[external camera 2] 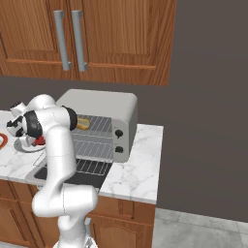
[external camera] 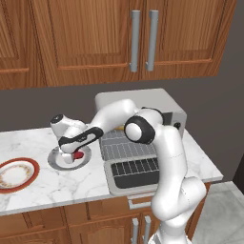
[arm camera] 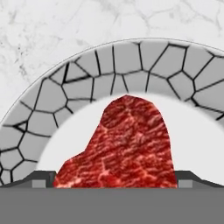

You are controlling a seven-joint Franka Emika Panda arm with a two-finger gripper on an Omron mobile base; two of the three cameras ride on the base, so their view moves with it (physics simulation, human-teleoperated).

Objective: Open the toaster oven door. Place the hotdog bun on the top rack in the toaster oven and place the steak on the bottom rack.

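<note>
The steak [arm camera: 122, 144], a flat red piece, lies on a grey mosaic-rimmed plate [arm camera: 109, 61] left of the toaster oven [external camera: 143, 107]. My gripper [arm camera: 116, 181] hangs low over that plate [external camera: 56, 162], open, with a dark fingertip on each side of the steak [external camera: 81, 154]. The toaster oven door [external camera: 133, 175] lies folded down flat over the counter's front edge. The hotdog bun [external camera 2: 83, 124] rests on the top rack [external camera 2: 99, 126]. Below it the bottom rack [external camera 2: 92, 148] carries nothing. My arm hides part of the oven's inside in the left base view.
A red-rimmed plate [external camera: 16, 174] sits at the far left of the marble counter [external camera: 71, 183]. Wooden wall cabinets [external camera: 119, 38] hang above the oven. The open door [external camera 2: 72, 175] juts out past the counter front towards my base.
</note>
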